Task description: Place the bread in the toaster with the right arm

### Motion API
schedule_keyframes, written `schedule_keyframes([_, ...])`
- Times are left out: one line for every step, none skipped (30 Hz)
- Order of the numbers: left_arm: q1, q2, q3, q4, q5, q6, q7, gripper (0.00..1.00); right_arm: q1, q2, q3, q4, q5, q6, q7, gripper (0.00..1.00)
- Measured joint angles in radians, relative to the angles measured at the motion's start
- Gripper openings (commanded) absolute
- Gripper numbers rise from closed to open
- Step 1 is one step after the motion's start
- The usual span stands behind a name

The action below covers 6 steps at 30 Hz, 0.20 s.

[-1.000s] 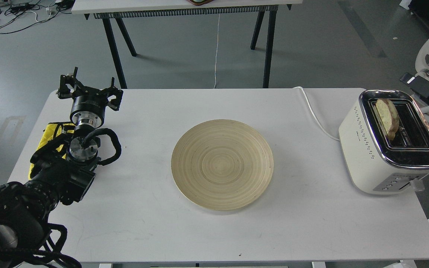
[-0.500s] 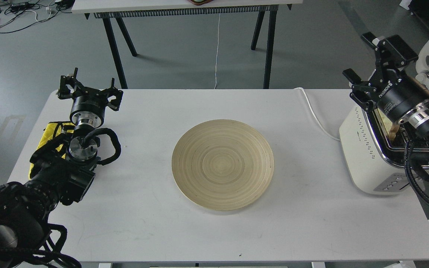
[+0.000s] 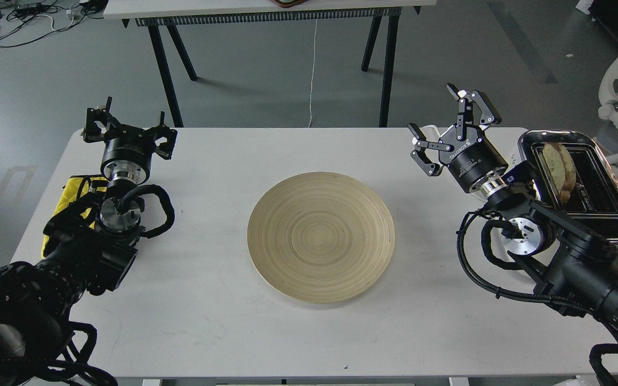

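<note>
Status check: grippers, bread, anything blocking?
Right gripper open, empty, left of the toaster. Left gripper open, idle. Bread standing in toaster slot. Plate bare, nothing blocking.

Bare table (image 3: pixel 309 343) surrounds the plate (image 3: pixel 321 237); the right arm (image 3: pixel 545 241) blocks the toaster (image 3: pixel 582 182) from the left.

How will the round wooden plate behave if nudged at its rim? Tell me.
The wooden plate looks rigid and shallow, so it would probably slide flat across the smooth white table rather than tip. Being empty, it likely moves easily.
</note>
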Motion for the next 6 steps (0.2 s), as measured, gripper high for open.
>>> schedule_keyframes([0.0,0.0,0.0,0.0,0.0,0.0,0.0,1.0,0.0,0.003,0.002,0.0,0.0,0.0,0.0,0.98])
schedule_keyframes([0.0,0.0,0.0,0.0,0.0,0.0,0.0,1.0,-0.001,0.007,0.004,0.001,0.0,0.0,0.0,0.98])
schedule_keyframes([0.0,0.0,0.0,0.0,0.0,0.0,0.0,1.0,-0.002,0.01,0.005,0.003,0.0,0.0,0.0,0.98])
schedule_keyframes([0.0,0.0,0.0,0.0,0.0,0.0,0.0,1.0,-0.003,0.012,0.006,0.005,0.0,0.0,0.0,0.98])
schedule_keyframes([0.0,0.0,0.0,0.0,0.0,0.0,0.0,1.0,-0.003,0.013,0.009,0.007,0.0,0.0,0.0,0.98])
schedule_keyframes([0.0,0.0,0.0,0.0,0.0,0.0,0.0,1.0,-0.004,0.014,0.013,0.011,0.001,0.0,0.0,0.98])
